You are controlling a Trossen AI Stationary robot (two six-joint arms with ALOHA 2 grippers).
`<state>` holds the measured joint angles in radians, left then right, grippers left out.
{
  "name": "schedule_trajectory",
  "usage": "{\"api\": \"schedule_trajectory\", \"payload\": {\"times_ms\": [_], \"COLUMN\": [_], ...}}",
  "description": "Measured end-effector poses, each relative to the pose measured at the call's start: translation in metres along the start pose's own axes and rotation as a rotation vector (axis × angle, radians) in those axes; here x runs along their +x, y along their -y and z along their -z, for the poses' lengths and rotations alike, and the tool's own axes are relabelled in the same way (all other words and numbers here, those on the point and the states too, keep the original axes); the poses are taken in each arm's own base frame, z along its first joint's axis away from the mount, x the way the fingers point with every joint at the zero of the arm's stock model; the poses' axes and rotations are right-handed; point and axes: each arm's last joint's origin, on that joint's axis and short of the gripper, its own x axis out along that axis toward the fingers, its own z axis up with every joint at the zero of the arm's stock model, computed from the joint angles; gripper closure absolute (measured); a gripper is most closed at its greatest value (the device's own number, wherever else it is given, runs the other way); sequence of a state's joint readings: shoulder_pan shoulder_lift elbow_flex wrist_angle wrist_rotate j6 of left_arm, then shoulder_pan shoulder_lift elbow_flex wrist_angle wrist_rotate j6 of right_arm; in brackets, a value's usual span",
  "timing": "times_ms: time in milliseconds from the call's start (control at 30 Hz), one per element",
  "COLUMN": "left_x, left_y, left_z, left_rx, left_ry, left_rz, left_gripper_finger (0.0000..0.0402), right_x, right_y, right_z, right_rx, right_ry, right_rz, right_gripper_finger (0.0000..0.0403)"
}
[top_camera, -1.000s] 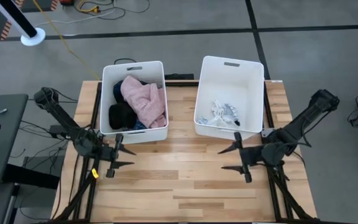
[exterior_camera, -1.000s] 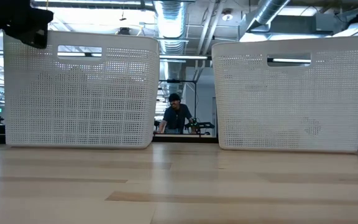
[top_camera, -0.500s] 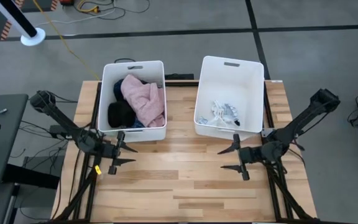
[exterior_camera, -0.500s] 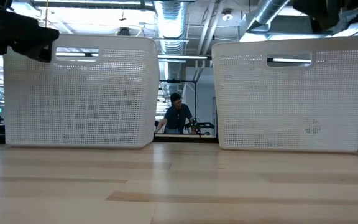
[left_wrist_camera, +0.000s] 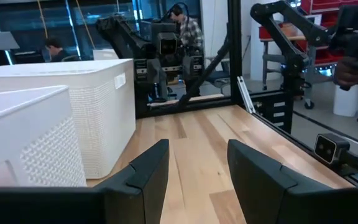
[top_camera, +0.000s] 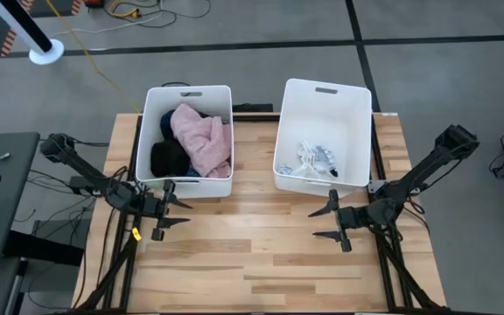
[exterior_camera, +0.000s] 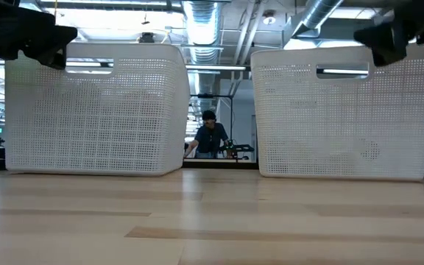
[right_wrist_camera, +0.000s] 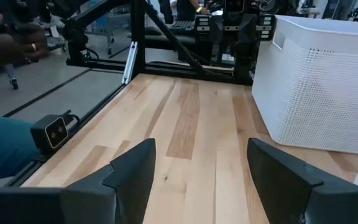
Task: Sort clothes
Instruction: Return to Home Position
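Note:
The clothes lie in two white bins at the table's far side. The left bin [top_camera: 155, 103] holds a pale pink garment [top_camera: 201, 140], a black one [top_camera: 169, 160] and a bit of blue cloth [top_camera: 166, 122]. The right bin [top_camera: 350, 105] holds a small white and striped heap [top_camera: 313, 159]. My left gripper [top_camera: 180, 214] is open and empty, just in front of the left bin's near wall. My right gripper [top_camera: 315, 223] is open and empty, in front of the right bin. Both sets of fingers point toward the table's middle.
Bare wooden table [top_camera: 252, 254] lies between and in front of the grippers. In the low view the bins' perforated walls [exterior_camera: 94, 110] [exterior_camera: 344, 110] stand side by side with a gap between them, and a person [exterior_camera: 209, 136] shows beyond it. A hand [right_wrist_camera: 11, 43] shows off the table.
My left gripper has gone a little toward the far edge, closer to the left bin's near wall. My right gripper has come down, its arm now showing at the top right of the low view. Both have stayed open.

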<state>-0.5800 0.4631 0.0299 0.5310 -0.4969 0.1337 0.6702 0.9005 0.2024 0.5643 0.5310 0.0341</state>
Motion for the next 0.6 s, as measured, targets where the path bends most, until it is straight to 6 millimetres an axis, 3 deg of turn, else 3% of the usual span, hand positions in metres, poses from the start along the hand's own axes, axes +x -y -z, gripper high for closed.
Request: {"api": "schedule_trajectory", "payload": {"times_ms": [267, 600], "left_x": [0.001, 0.000], "left_y": [0.001, 0.014], "left_z": [-0.008, -0.042], "left_rx": [-0.020, -0.161], "left_ry": [0.025, 0.105], "left_rz": [0.060, 0.377], "left_gripper_finger": [0.0244, 0.0244], "right_x": [-0.006, -0.010], "right_y": [0.016, 0.010], "right_z": [0.026, 0.014], "right_rx": [0.037, 0.088], "right_ry": [0.019, 0.160], "right_rz": [0.056, -0.084], "right_gripper_finger": [0.0155, 0.0175]}}
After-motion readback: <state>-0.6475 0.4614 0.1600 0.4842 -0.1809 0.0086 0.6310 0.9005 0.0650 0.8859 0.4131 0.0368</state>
